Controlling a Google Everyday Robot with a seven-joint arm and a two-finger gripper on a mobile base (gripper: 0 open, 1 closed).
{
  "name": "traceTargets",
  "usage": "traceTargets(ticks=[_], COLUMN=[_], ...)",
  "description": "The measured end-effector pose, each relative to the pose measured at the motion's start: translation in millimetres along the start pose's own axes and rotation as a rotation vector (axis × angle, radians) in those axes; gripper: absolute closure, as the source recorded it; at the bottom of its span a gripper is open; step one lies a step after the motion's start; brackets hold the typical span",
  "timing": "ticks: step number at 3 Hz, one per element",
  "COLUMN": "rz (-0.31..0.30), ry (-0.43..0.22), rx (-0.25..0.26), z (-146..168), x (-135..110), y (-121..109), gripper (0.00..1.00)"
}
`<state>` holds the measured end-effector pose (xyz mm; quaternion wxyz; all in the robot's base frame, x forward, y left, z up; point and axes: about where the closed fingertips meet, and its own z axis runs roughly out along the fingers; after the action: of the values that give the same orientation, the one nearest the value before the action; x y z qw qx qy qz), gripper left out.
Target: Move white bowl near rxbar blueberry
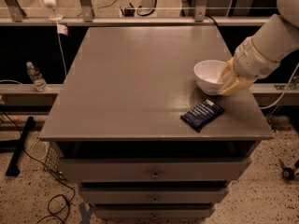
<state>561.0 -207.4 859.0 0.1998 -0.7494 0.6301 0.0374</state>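
Observation:
The white bowl is at the right side of the grey table, tilted a little and just behind the rxbar blueberry, a dark navy wrapper lying flat near the front right edge. My gripper comes in from the right on a white arm and is shut on the bowl's right rim, with its tan fingers over the rim. I cannot tell whether the bowl's base touches the table.
The table top stands on a drawer cabinet. A water bottle stands on a ledge to the left. Cables lie on the speckled floor at the lower left. A railing runs behind the table.

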Motion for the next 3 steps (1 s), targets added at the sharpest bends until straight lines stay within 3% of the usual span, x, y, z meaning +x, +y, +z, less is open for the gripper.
traceTargets(ticks=[1,2,3], rz=[-0.019,-0.019,-0.020], ry=[-0.046,-0.044,-0.046], rx=[-0.019,-0.019,-0.020], z=[8.9,9.8,11.5], x=[-12.1,-12.0,-12.7], y=[6.9,6.3,6.1], gripper=[1.00,0.82,0.58])
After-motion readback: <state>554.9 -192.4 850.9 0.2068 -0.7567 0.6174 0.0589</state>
